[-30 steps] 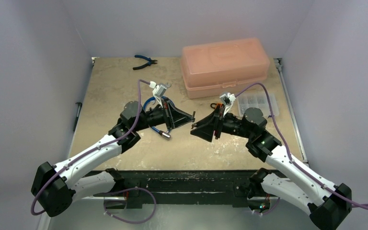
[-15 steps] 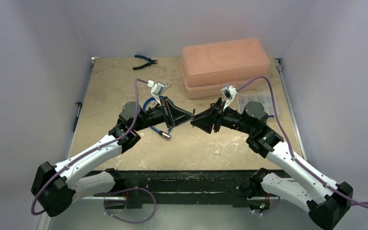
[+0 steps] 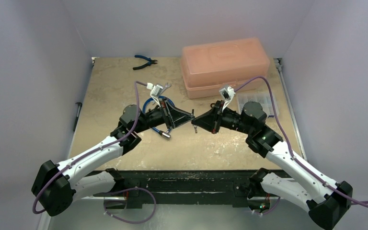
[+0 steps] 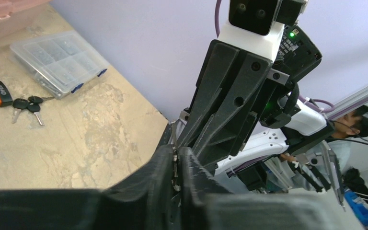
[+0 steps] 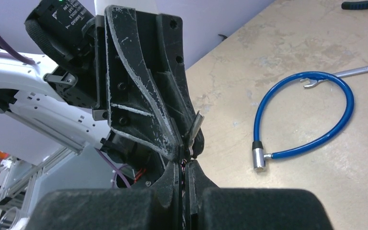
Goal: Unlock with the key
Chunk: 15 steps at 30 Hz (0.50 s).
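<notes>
— Where's the key (image 5: pixel 195 125)?
— Pinched in the closed right fingers, mid-air over the worktop (image 3: pixel 124 81); left fingers opening, tip to tip with them; blue cable lock (image 5: pixel 306 115) lies on it.
— Boxes?
— The pink box (image 3: pixel 225 64) is lidded; clear organiser (image 4: pixel 57 60) shut, contents unclear.

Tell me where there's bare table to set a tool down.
Free: the table along its near edge, and back left between pliers and cable lock. Crowded: the middle, where left gripper and right gripper meet at the key, and back right by pink box and organizer.
</notes>
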### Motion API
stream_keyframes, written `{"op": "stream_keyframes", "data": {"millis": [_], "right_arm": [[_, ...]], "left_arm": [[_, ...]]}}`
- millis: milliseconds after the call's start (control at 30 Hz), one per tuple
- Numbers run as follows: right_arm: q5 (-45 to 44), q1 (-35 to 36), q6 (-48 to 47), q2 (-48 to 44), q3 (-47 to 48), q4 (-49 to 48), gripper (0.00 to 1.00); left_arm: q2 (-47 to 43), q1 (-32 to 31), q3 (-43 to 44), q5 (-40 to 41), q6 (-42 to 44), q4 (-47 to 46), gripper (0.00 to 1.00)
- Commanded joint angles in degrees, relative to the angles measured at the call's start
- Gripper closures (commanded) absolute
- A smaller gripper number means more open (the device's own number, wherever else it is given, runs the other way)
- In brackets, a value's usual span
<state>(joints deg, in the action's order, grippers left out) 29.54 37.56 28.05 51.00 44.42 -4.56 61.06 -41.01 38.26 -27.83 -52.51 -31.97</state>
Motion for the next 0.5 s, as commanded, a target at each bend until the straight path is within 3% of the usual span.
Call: {"op": "stream_keyframes", "data": {"millis": [0, 167, 467], "right_arm": [[1.2, 0.1, -0.6, -1.5, 0.8, -2.9, 1.00], [3.6, 0.1, -1.0, -2.5, -0.3, -2.1, 1.00], [9.4, 0.0, -2.0, -2.8, -0.7, 0.3, 1.00]], "left_arm": [[-2.5, -0.3, -1.1, 0.0, 1.1, -1.5, 0.73], [-5.3, -0.2, -0.2, 0.1, 4.5, 2.5, 0.57], [-5.6, -0.2, 3.1, -1.8, 7.1, 5.3, 0.56]]}}
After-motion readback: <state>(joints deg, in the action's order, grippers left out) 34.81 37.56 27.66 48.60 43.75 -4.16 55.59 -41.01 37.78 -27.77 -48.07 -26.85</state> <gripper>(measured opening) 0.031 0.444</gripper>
